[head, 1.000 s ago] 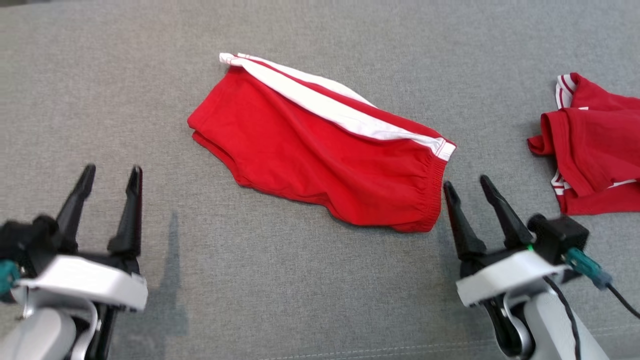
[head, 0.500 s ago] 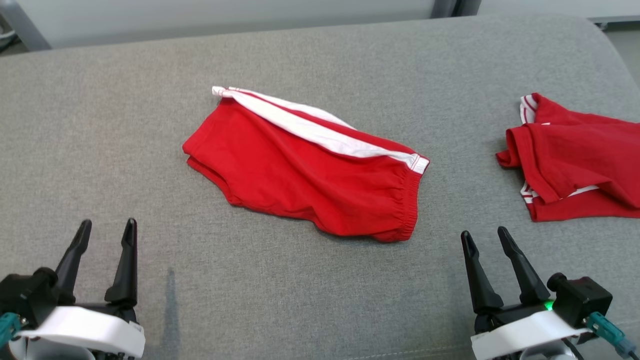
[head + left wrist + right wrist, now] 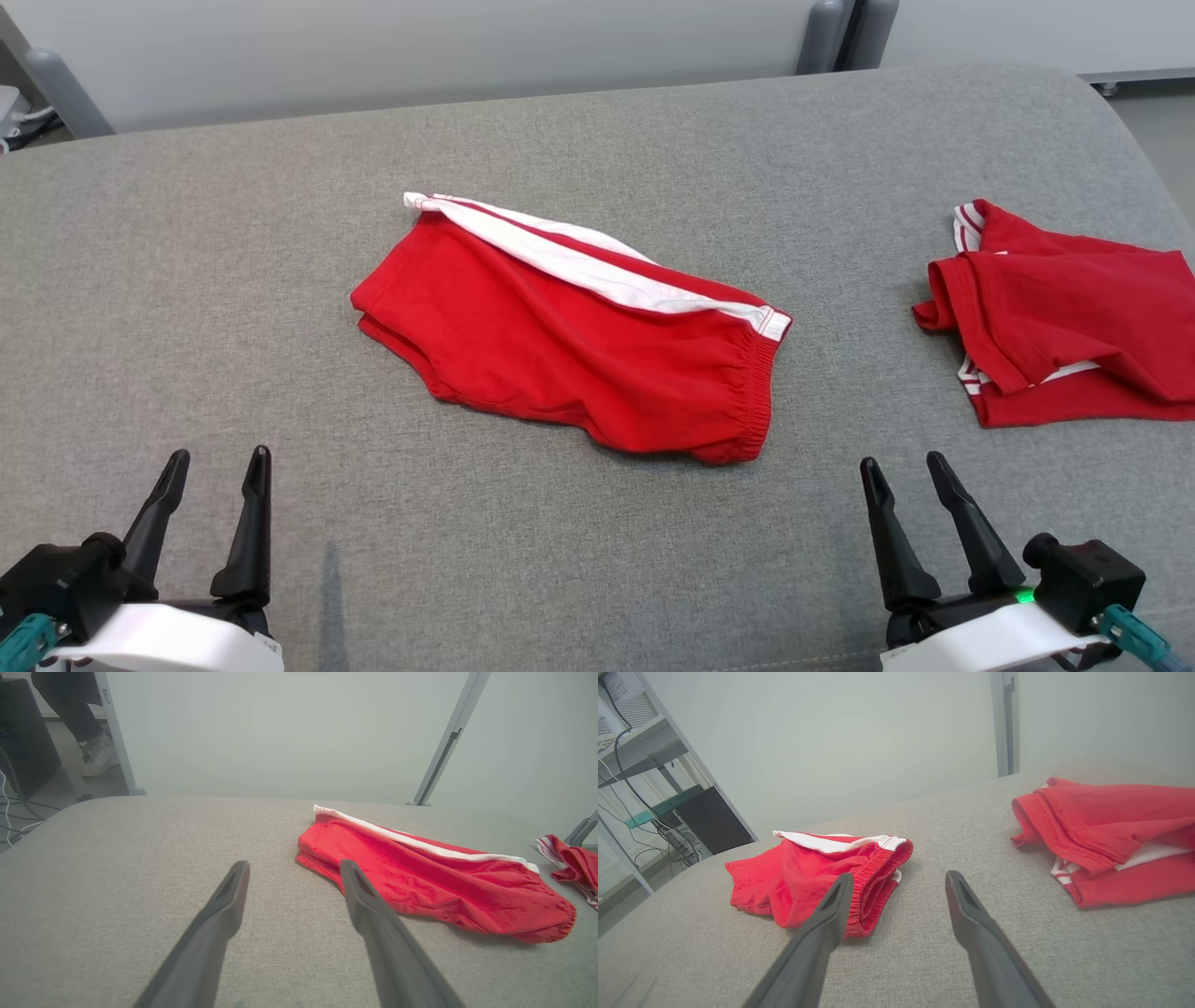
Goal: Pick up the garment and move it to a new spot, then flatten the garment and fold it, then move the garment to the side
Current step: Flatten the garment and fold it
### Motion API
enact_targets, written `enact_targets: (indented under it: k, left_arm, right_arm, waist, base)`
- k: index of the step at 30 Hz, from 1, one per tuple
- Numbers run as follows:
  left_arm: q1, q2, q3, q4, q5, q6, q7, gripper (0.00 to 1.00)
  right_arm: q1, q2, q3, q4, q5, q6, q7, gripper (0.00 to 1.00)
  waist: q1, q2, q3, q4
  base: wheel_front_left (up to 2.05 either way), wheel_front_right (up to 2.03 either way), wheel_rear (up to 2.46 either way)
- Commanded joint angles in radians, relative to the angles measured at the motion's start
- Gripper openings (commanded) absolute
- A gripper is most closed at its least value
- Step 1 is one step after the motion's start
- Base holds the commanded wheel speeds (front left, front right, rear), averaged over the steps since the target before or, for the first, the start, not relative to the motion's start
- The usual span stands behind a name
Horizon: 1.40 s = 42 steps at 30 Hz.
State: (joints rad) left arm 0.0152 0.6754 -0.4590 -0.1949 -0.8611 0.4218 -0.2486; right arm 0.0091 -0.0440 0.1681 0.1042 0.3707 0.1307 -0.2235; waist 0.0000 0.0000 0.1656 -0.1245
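At the centre of a grey cushioned surface (image 3: 597,541), red shorts (image 3: 569,345) with a white side stripe lie folded, waistband toward the right. Near the front edge, well apart from the cloth, the left gripper (image 3: 218,455) and right gripper (image 3: 901,460) hover with fingers spread, holding nothing. A second red garment (image 3: 1055,317) (white-trimmed too) lies far right.

The left gripper (image 3: 218,457) and right gripper (image 3: 901,462) have long black tapered fingers (image 3: 250,523), white housings (image 3: 168,644), black camera blocks (image 3: 1083,583) and teal plugs (image 3: 1130,639).
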Motion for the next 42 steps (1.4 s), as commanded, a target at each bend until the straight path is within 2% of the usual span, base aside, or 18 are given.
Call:
enact_targets:
  k: [1, 6, 10, 17, 22, 26, 29, 30, 35, 42]
  left_arm:
    - [-0.029, 0.028, 0.046, -0.012, 0.007, -0.008, -0.013, 1.00]
    - [-0.068, 0.032, 0.032, 0.006, 0.007, -0.038, 0.005, 1.00]
    - [-0.153, 0.033, 0.010, 0.042, -0.012, -0.098, 0.062, 1.00]
    - [-0.448, -0.005, -0.043, 0.235, -0.062, -0.289, 0.205, 1.00]
    - [-0.653, -0.049, -0.070, 0.440, -0.106, -0.434, 0.297, 1.00]
    - [-0.767, -0.072, -0.082, 0.610, -0.148, -0.510, 0.367, 1.00]
    - [-0.806, -0.075, -0.086, 0.682, -0.175, -0.530, 0.400, 1.00]
    - [-0.837, -0.065, -0.099, 0.744, -0.181, -0.541, 0.428, 1.00]
    - [-0.880, -0.049, -0.113, 0.833, -0.219, -0.551, 0.474, 1.00]
    - [-0.900, -0.001, -0.177, 0.865, -0.285, -0.552, 0.536, 1.00]
  right_arm:
    - [-0.006, -0.006, 0.023, -0.029, 0.002, 0.000, 0.001, 1.00]
    - [-0.006, -0.006, 0.023, -0.019, 0.004, 0.000, 0.007, 1.00]
    - [-0.041, -0.006, 0.033, 0.003, 0.013, 0.000, 0.038, 1.00]
    - [-0.237, -0.006, 0.143, 0.094, 0.072, 0.000, 0.098, 1.00]
    - [-0.395, -0.006, 0.231, 0.224, 0.126, 0.000, 0.114, 1.00]
    - [-0.496, -0.006, 0.302, 0.327, 0.189, 0.000, 0.126, 1.00]
    - [-0.539, -0.006, 0.345, 0.372, 0.220, 0.000, 0.134, 1.00]
    - [-0.575, -0.006, 0.391, 0.405, 0.263, 0.000, 0.137, 1.00]
    - [-0.634, -0.006, 0.486, 0.451, 0.335, 0.000, 0.137, 1.00]
    - [-0.699, -0.006, 0.616, 0.490, 0.456, 0.000, 0.113, 1.00]
  waist:
    - [0.0000, 0.0000, -0.004, 0.000]
    - [0.0000, 0.0000, -0.011, 0.000]
    - [0.0000, 0.0000, 0.000, -0.002]
    - [0.0000, 0.0000, 0.062, -0.042]
    - [0.0000, 0.0000, 0.111, -0.090]
    - [0.0000, 0.0000, 0.151, -0.125]
    - [0.0000, 0.0000, 0.170, -0.143]
    - [0.0000, 0.0000, 0.188, -0.158]
    - [0.0000, 0.0000, 0.221, -0.179]
    - [0.0000, 0.0000, 0.255, -0.193]
  base:
    - [0.00, 0.00, 0.00]
    - [0.00, 0.00, 0.00]
    - [0.00, 0.00, 0.00]
    - [0.00, 0.00, 0.00]
    - [0.00, 0.00, 0.00]
    - [0.00, 0.00, 0.00]
    - [0.00, 0.00, 0.00]
    - [0.00, 0.00, 0.00]
    - [0.00, 0.00, 0.00]
    - [0.00, 0.00, 0.00]
